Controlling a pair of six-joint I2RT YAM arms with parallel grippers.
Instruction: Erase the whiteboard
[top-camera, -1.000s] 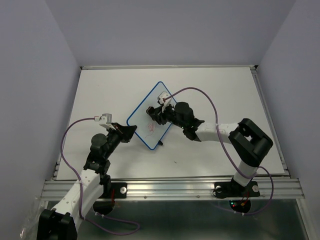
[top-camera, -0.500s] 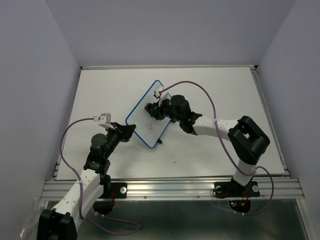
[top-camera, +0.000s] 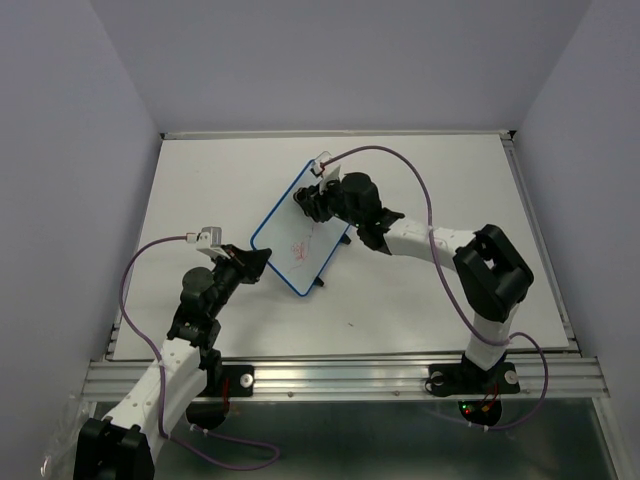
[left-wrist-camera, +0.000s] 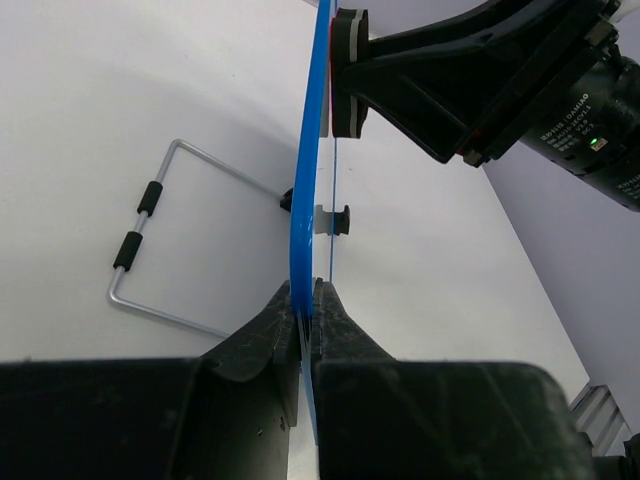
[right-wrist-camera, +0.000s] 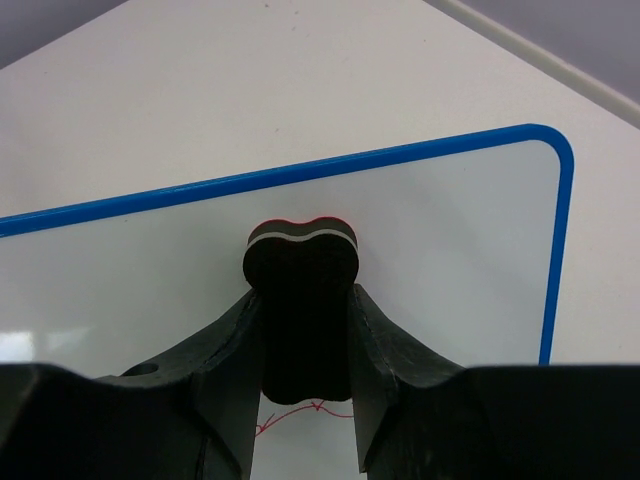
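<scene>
The whiteboard (top-camera: 300, 240), white with a thin blue frame, stands tilted near the table's middle, with red scribbles (top-camera: 299, 251) on its lower half. My left gripper (top-camera: 255, 262) is shut on its near left edge, seen edge-on in the left wrist view (left-wrist-camera: 305, 310). My right gripper (top-camera: 310, 200) is shut on a black eraser (right-wrist-camera: 300, 300) pressed on the board's upper part (right-wrist-camera: 450, 250). A red line (right-wrist-camera: 310, 410) shows just below the eraser.
The board's wire stand (left-wrist-camera: 165, 245) with black sleeves rests on the white tabletop (top-camera: 430, 200) behind the board. A small dark speck (top-camera: 350, 323) lies on the table near the front. Metal rails (top-camera: 340, 375) run along the near edge.
My right gripper has slid the eraser up the board, from just above the scribbles to near its top corner. The left gripper has kept its hold.
</scene>
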